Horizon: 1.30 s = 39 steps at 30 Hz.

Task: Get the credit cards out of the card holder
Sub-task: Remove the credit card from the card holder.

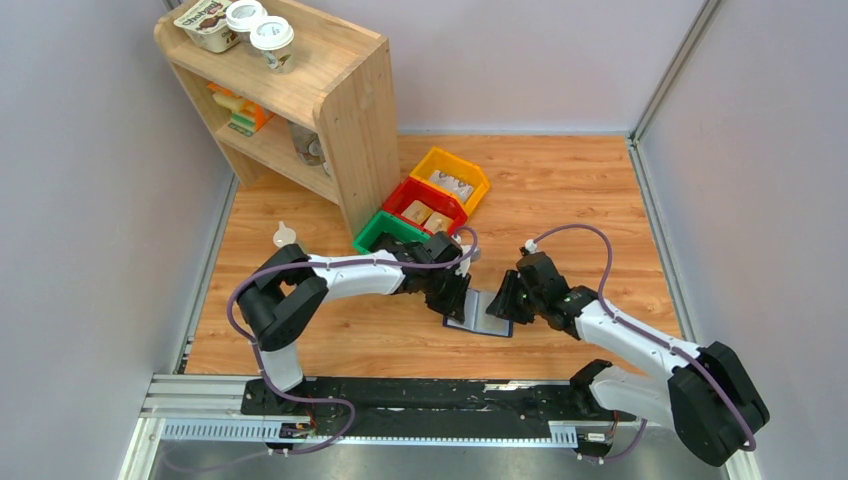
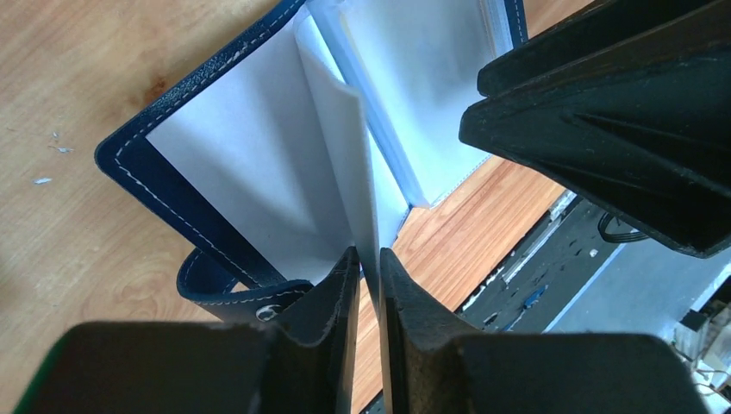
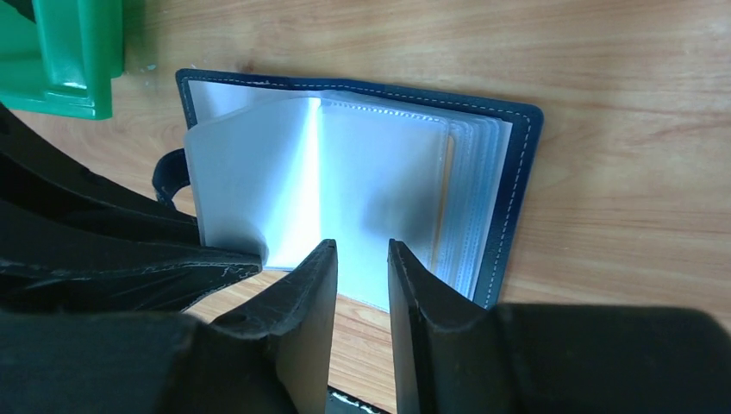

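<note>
1. The holder [image 1: 480, 320] lies open on the table [image 1: 570, 200], between your arms; no cards show.
2. Your left gripper [image 2: 369, 252] pinches a thin sleeve [image 2: 340, 147]; your right gripper [image 3: 362, 244] is slightly open and empty.
3. The sleeves look limp and slick, so hold the stiff cover and pull the cards by their edges.

The left end effector [image 2: 369, 259] and right end effector [image 3: 362, 250] are moulded black, the arms [image 1: 350, 268] clad white (purple cables [image 1: 610, 262] looped alongside).

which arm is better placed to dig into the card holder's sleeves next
Probably right. The left fingers are busy either side of one raised sleeve, propping the card holder open; the right fingers stand apart, empty, at the sleeves' edge.
</note>
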Each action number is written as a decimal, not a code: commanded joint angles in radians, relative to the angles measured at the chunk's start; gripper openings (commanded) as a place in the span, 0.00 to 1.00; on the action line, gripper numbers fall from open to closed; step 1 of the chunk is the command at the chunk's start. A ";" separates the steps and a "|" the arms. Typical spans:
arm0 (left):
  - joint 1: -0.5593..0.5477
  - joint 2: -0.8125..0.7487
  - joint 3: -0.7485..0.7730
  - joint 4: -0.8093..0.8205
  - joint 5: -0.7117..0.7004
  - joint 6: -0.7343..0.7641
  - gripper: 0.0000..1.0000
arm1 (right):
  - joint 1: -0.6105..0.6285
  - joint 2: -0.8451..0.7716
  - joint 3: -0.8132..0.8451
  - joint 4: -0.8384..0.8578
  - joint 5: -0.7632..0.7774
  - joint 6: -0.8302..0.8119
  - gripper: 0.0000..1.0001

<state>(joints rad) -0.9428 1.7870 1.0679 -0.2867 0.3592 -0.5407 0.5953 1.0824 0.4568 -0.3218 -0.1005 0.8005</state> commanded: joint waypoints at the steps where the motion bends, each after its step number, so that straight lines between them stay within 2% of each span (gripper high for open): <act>1: -0.007 -0.005 -0.009 0.057 0.038 -0.015 0.17 | 0.006 -0.033 0.013 0.050 -0.030 -0.001 0.30; 8: -0.007 -0.008 -0.016 0.077 0.055 -0.033 0.16 | 0.008 -0.033 0.026 0.004 0.019 -0.003 0.31; 15: -0.007 -0.023 -0.011 -0.017 -0.064 -0.079 0.15 | 0.020 -0.047 0.104 -0.149 0.148 -0.041 0.44; 20: -0.007 -0.034 -0.031 -0.032 -0.124 -0.108 0.16 | 0.060 0.008 0.189 -0.227 0.238 -0.061 0.50; 29: 0.006 0.024 -0.019 0.053 -0.054 -0.148 0.10 | 0.087 0.117 0.247 -0.226 0.341 -0.118 0.52; 32: 0.006 0.043 -0.005 0.098 -0.028 -0.176 0.07 | 0.086 0.145 0.258 -0.217 0.352 -0.138 0.54; 39: 0.006 0.063 -0.011 0.136 -0.012 -0.209 0.06 | 0.086 0.194 0.260 -0.162 0.363 -0.193 0.58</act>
<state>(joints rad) -0.9390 1.8355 1.0374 -0.2012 0.3305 -0.7208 0.6785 1.2575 0.6819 -0.5331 0.2134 0.6594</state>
